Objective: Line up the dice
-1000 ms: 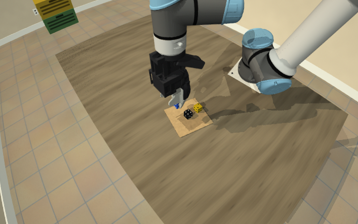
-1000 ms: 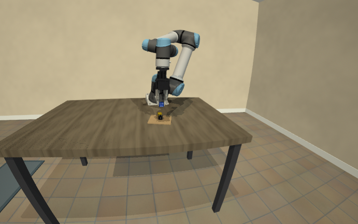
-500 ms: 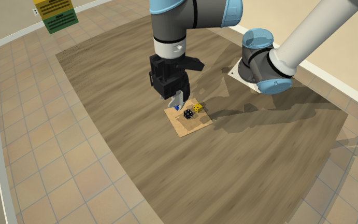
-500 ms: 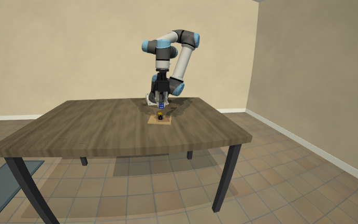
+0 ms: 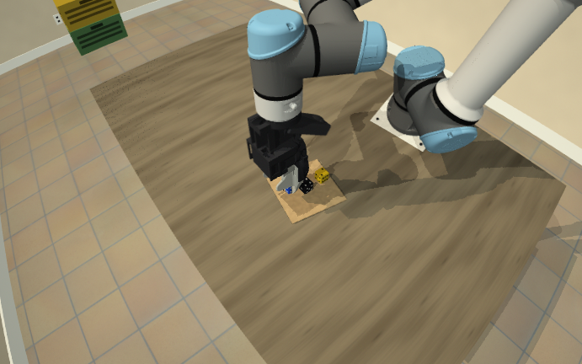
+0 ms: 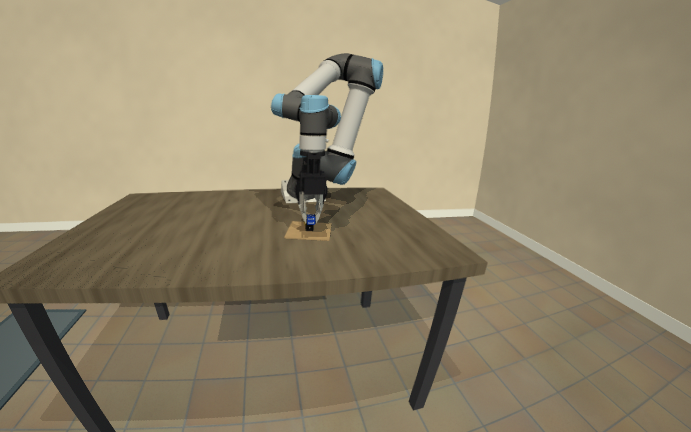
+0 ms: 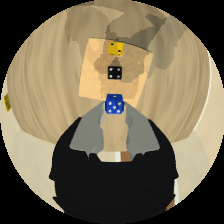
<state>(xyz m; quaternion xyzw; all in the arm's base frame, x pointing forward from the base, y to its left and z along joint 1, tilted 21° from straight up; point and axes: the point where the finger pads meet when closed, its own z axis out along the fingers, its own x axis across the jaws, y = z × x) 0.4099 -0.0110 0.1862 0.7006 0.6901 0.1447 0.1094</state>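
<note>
The blue die (image 5: 288,190) (image 6: 311,219) (image 7: 114,104) is between the jaws of my gripper (image 5: 287,187) (image 6: 311,217) (image 7: 114,101), which is shut on it. It is held a little above the mat (image 5: 296,217) (image 6: 293,234) (image 7: 88,82), on the side away from the base; its upper face seems to show five. The black die (image 5: 306,185) (image 6: 309,227) (image 7: 115,73) sits on the mat with four on top. The yellow die (image 5: 322,174) (image 7: 115,48) sits on the mat nearer the base, apparently with two on top. It is hidden in the exterior view.
The arm's base plate (image 5: 380,118) stands at the back of the wooden table (image 5: 374,271) (image 6: 202,247). The black die is close to the jaws on the base side. Green and yellow crates (image 5: 102,34) are beyond the table in the top view.
</note>
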